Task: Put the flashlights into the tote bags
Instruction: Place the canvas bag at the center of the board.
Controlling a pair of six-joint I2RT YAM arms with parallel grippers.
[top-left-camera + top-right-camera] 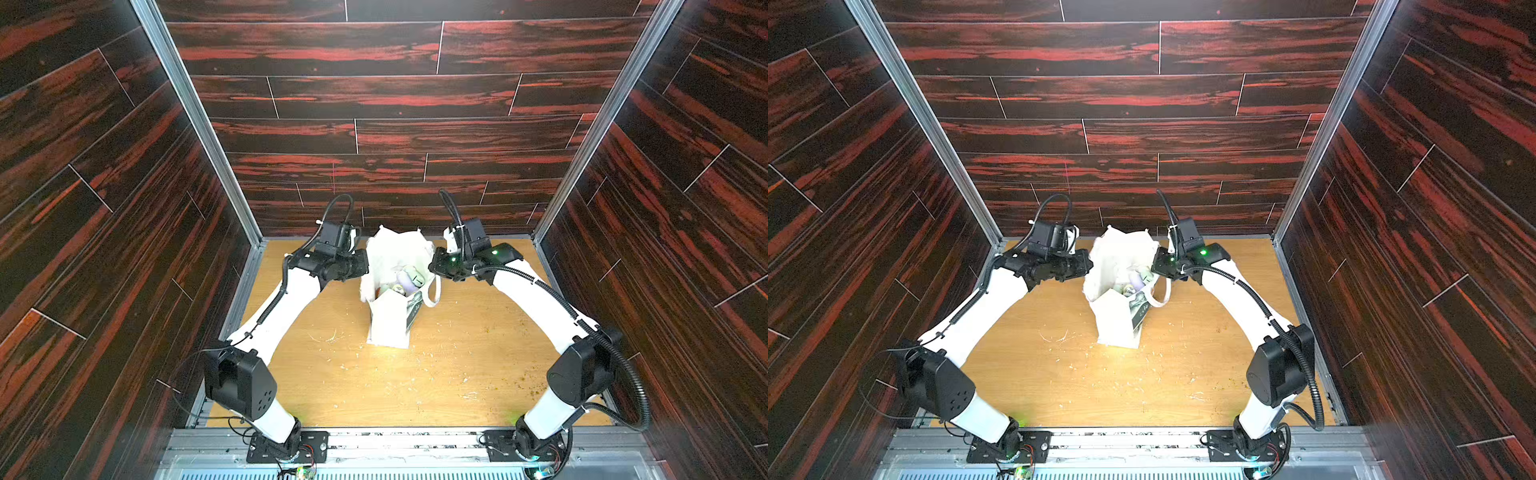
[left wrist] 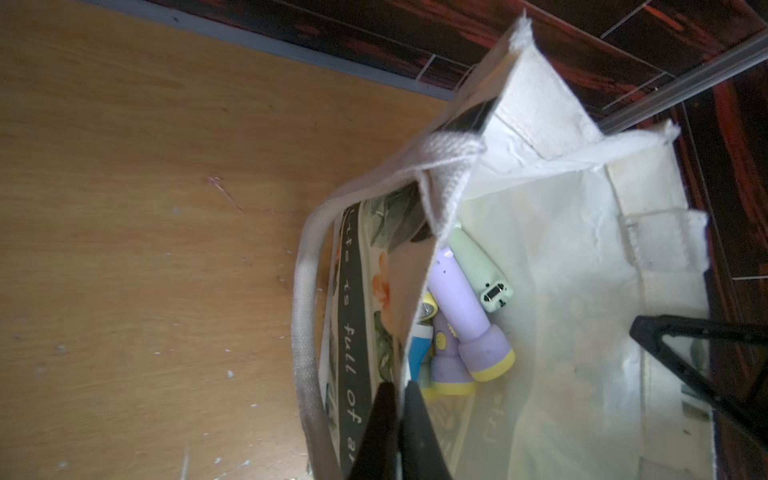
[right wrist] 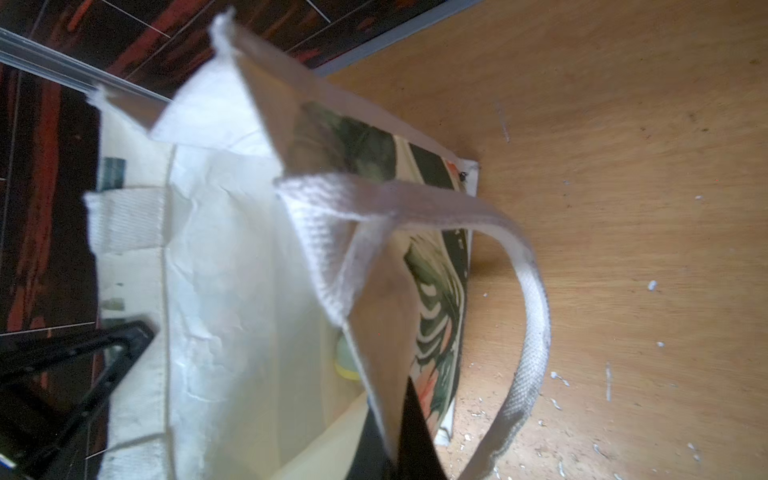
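The cream-white tote bag (image 1: 390, 320) (image 1: 1116, 322) stands upright on the wooden table with its mouth held open between my two arms. My left gripper (image 2: 398, 392) (image 1: 362, 266) is shut on the rim of the printed wall. My right gripper (image 3: 397, 401) (image 1: 435, 261) is shut on the bag's wall at the opposite side. Several flashlights lie inside: a lilac flashlight (image 2: 461, 307) (image 1: 409, 280), a pale green flashlight (image 2: 478, 266), a second lilac flashlight (image 2: 446, 368) and a blue flashlight (image 2: 419, 353). No flashlight shows on the table.
One loop handle (image 3: 528, 332) (image 1: 434, 293) hangs outside the bag toward the right arm. Pale crumbs and scratches dot the wooden table (image 1: 415, 382). Dark wood-pattern walls close in on three sides, with a metal rail (image 1: 395, 440) along the front.
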